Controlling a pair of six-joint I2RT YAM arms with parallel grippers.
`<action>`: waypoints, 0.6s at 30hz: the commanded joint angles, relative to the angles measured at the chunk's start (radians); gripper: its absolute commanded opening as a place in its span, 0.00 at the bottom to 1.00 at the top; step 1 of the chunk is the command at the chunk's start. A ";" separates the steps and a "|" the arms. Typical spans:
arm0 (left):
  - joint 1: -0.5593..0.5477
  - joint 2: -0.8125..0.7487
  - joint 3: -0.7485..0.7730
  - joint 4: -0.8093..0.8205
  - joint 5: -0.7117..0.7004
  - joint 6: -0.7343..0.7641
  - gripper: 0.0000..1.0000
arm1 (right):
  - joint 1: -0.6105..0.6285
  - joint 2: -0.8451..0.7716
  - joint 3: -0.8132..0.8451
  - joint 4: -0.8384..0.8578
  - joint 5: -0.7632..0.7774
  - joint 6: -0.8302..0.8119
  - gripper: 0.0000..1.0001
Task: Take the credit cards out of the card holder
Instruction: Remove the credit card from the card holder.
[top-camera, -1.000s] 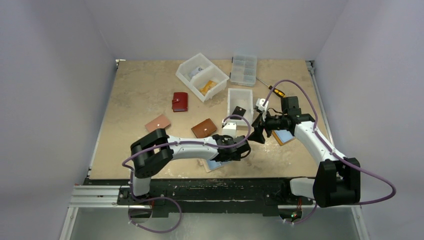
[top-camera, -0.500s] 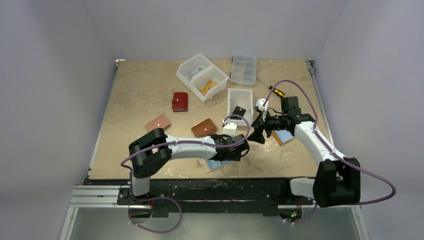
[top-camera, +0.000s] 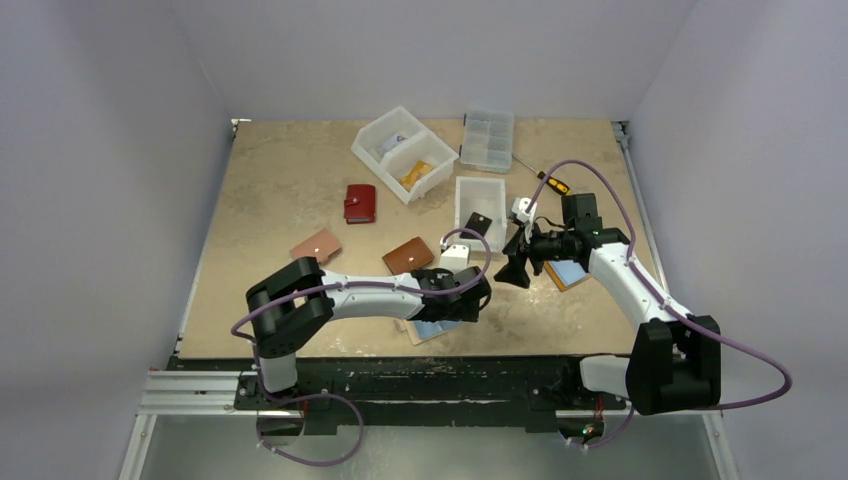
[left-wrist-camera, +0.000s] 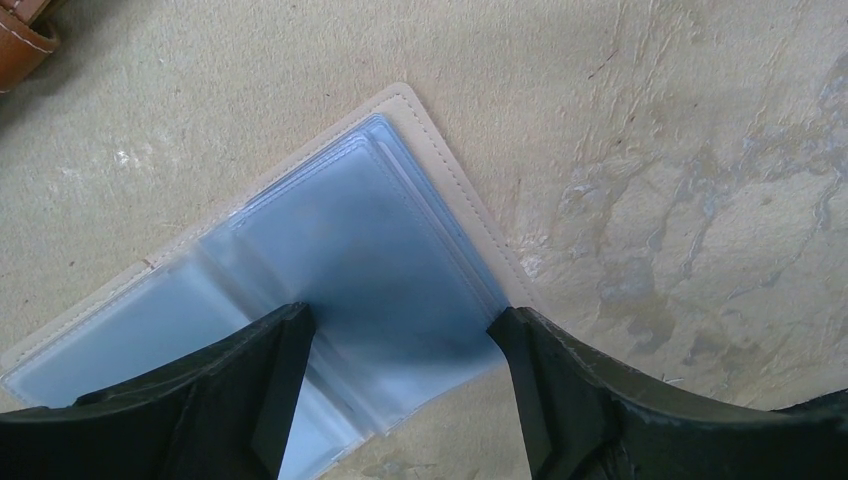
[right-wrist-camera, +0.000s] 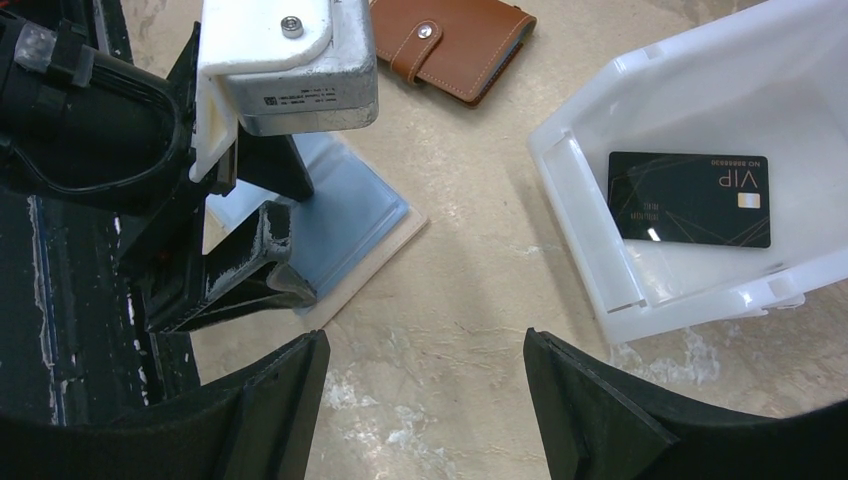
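An open card holder (left-wrist-camera: 420, 130) of beige leather lies flat on the table, its clear bluish sleeves (left-wrist-camera: 350, 250) facing up. What the sleeves hold does not show. My left gripper (left-wrist-camera: 400, 335) is open just above it, with the sleeves' near corner between the fingers. From above, the holder (top-camera: 430, 330) peeks out under the left gripper (top-camera: 448, 308). One of the credit cards, black with "VIP" print (right-wrist-camera: 690, 198), lies in a white bin (right-wrist-camera: 580, 220). My right gripper (right-wrist-camera: 420, 360) hangs open over bare table between holder (right-wrist-camera: 350, 215) and bin, holding nothing.
A brown wallet (top-camera: 408, 256), a tan one (top-camera: 316, 245) and a red one (top-camera: 359, 203) lie shut on the table. Another open holder (top-camera: 566, 275) sits under the right arm. A two-part bin (top-camera: 405, 152), a clear organiser box (top-camera: 487, 138) and a screwdriver (top-camera: 550, 182) are at the back.
The left arm has slid slightly to the left, its gripper staying over the open holder, jaws a touch wider. The right arm has not moved.
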 joint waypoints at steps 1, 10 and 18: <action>0.004 -0.003 -0.031 0.041 0.080 0.009 0.75 | -0.004 -0.017 -0.010 0.014 -0.034 -0.001 0.80; 0.015 0.022 -0.011 -0.022 0.065 -0.013 0.66 | -0.004 -0.017 -0.012 0.015 -0.034 -0.002 0.80; 0.016 0.034 0.000 -0.037 0.066 -0.012 0.49 | -0.005 -0.016 -0.011 0.015 -0.035 -0.003 0.80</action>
